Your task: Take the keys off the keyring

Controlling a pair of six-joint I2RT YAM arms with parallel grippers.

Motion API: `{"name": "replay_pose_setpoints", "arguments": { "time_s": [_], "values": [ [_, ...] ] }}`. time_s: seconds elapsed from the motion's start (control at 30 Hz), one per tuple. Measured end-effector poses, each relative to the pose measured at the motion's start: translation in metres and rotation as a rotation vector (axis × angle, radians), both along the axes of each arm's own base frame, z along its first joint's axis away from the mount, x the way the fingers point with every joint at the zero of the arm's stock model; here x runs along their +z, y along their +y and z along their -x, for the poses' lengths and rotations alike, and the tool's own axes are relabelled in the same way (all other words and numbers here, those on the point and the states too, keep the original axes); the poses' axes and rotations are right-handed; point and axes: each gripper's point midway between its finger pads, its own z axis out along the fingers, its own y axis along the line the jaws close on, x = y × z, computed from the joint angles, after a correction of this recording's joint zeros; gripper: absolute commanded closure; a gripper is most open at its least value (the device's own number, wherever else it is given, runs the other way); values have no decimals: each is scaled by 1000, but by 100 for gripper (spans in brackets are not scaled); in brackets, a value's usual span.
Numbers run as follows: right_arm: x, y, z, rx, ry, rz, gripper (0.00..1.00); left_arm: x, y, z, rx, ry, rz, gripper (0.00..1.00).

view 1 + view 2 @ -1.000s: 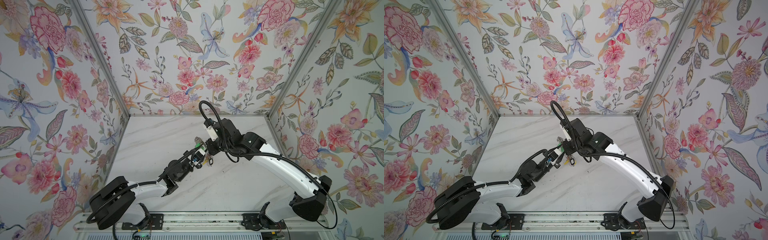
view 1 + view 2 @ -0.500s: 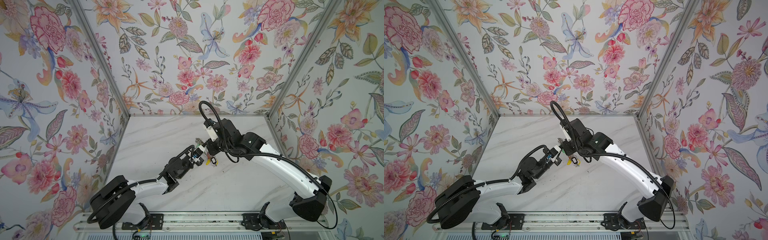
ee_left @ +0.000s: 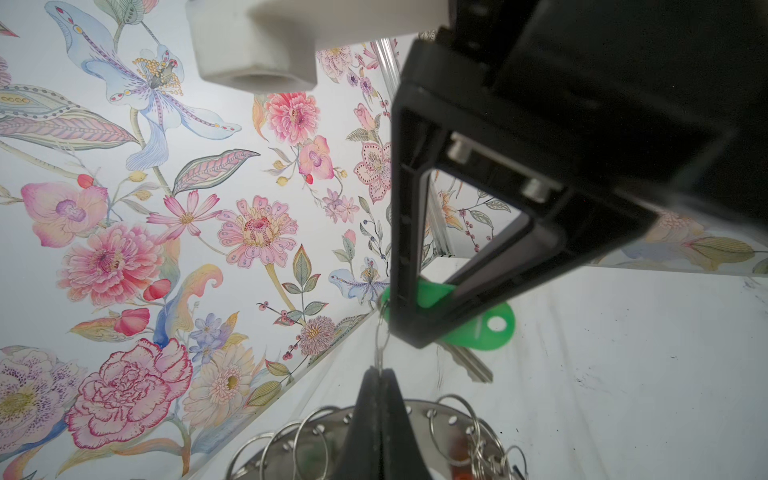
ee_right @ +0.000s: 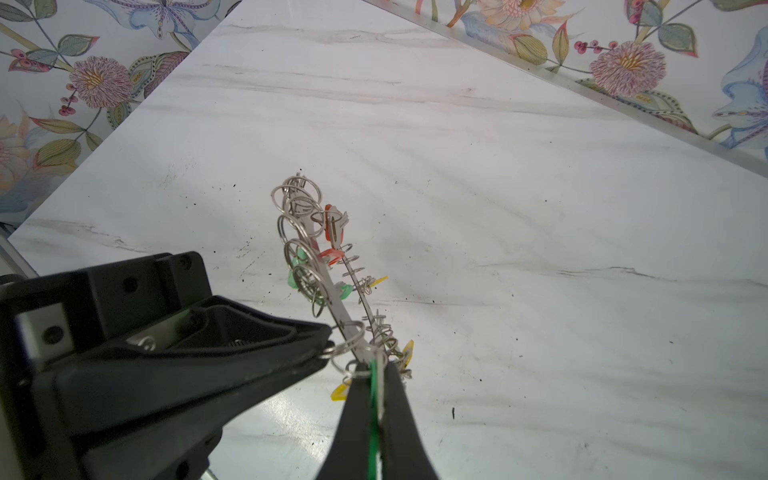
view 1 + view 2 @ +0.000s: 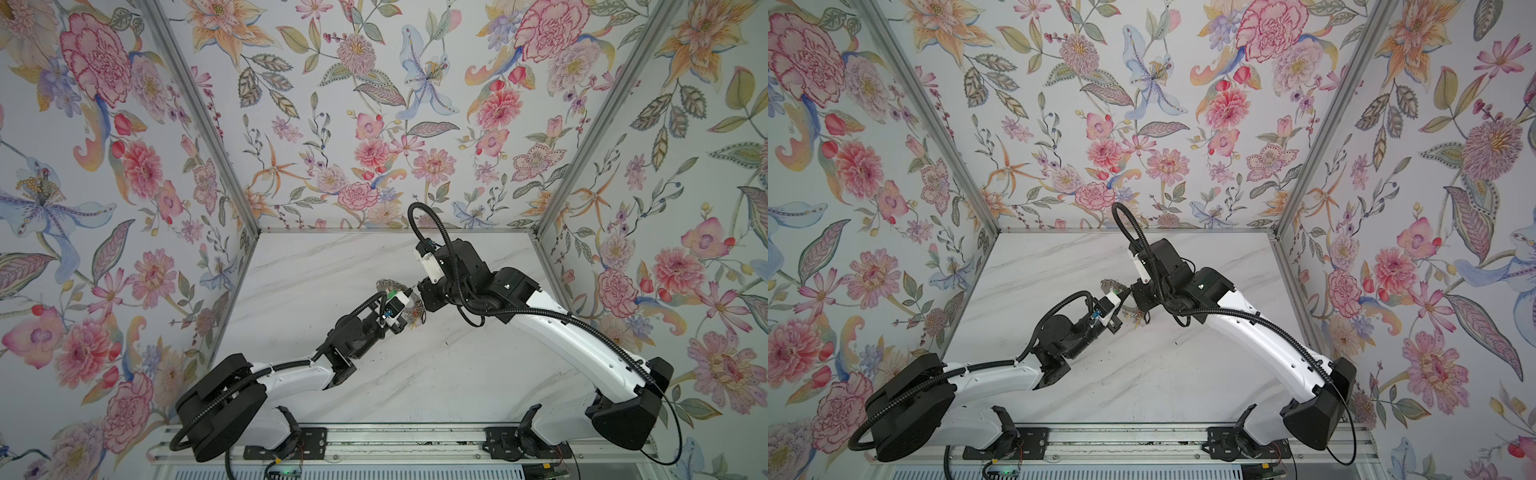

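- Left arm (image 5: 291, 378) and right arm (image 5: 573, 336): white link shells, black joints, black bases.
- Black corrugated cable (image 5: 409, 216) loops out behind each wrist.
- Tapered black fingers (image 4: 395, 424), silver screws (image 3: 457, 151) set just behind them.

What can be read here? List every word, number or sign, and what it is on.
Nothing readable in any view.
Green tag: no print made out; the rest is hidden by the right hand.
Red tags and yellow tags: edge-on, too small to tell.
Metal disc: only punched holes, no markings seen.
Blue mark on the left wrist camera: too small to read.
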Motion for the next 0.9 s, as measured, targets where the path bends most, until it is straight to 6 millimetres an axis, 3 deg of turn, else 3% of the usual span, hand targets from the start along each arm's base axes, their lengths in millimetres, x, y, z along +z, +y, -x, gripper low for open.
{"name": "replay_pose_setpoints", "arguments": {
  "time_s": [0.4, 0.63, 0.9],
  "values": [
    [-28, 13, 13, 114, 141, -96, 100, -16, 12, 27, -97, 75, 39, 100],
    [-30, 25, 12, 173, 177, -147, 100, -12, 24, 25, -130, 90, 96, 100],
    [-51, 33, 11, 221, 260, -150, 100, -20, 25, 24, -204, 150, 135, 100]
  ]
}}
